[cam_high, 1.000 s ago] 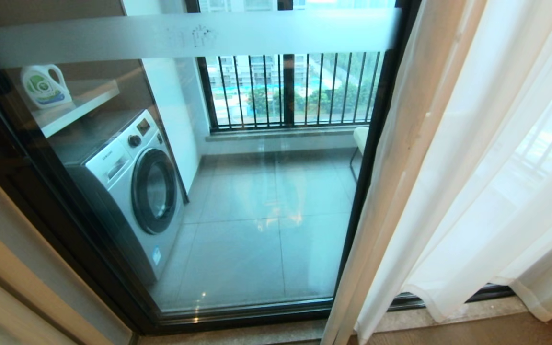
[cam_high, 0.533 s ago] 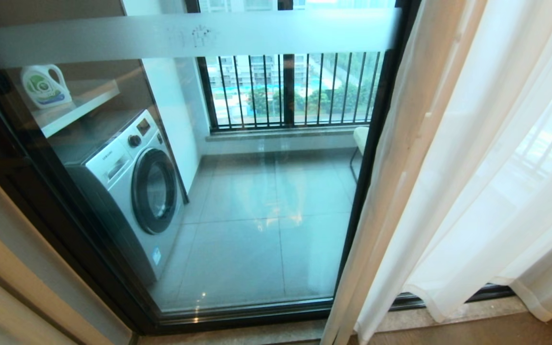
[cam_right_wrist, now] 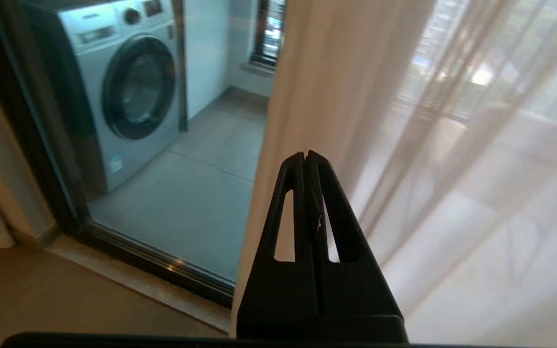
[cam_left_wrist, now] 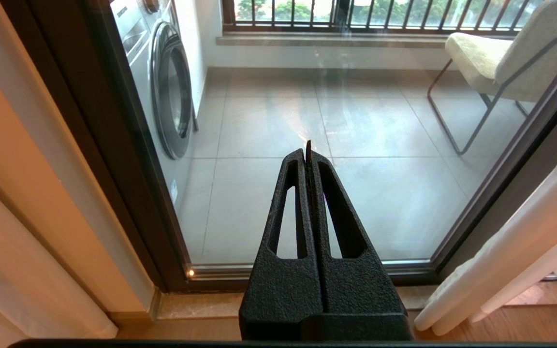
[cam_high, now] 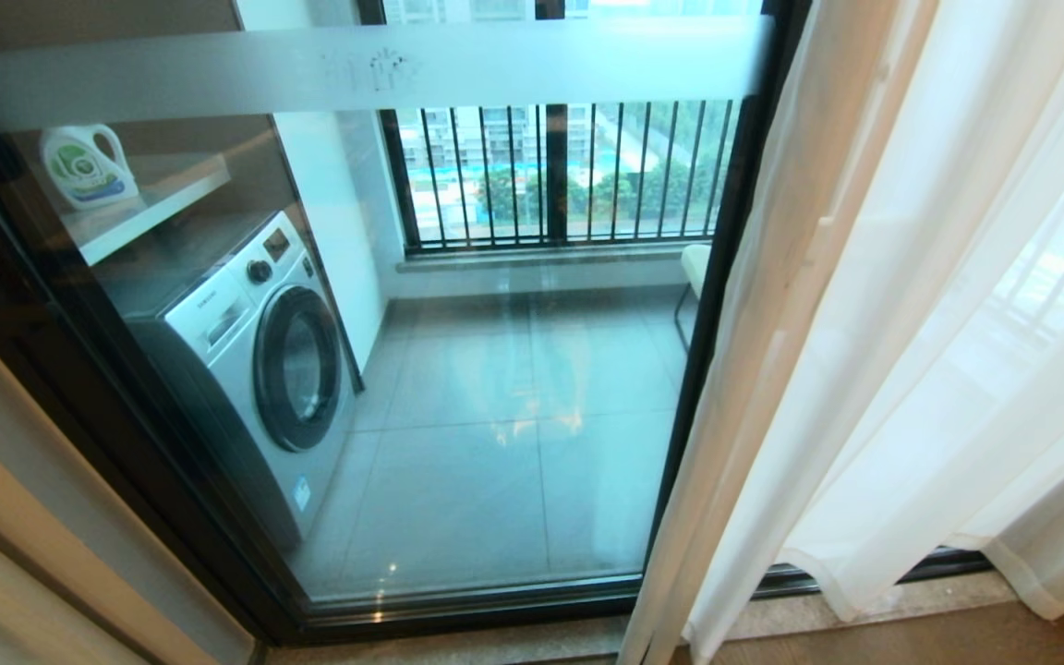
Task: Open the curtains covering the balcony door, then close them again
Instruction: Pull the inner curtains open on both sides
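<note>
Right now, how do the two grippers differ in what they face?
The left gripper points at bare glass of the balcony door, with the washing machine beyond; the right gripper points at the sheer curtains. Neither appears in the head view. Both are shut and hold nothing.

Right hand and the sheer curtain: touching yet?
Cannot tell. In the right wrist view the shut right hand overlaps the curtain, but neither gap nor contact shows plainly; the head view omits the hand.

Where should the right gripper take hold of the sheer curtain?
Probably the curtain's free left edge, where it hangs as a loose vertical fold beside the bare door glass. The right gripper, now shut, could come in from the glass side.
</note>
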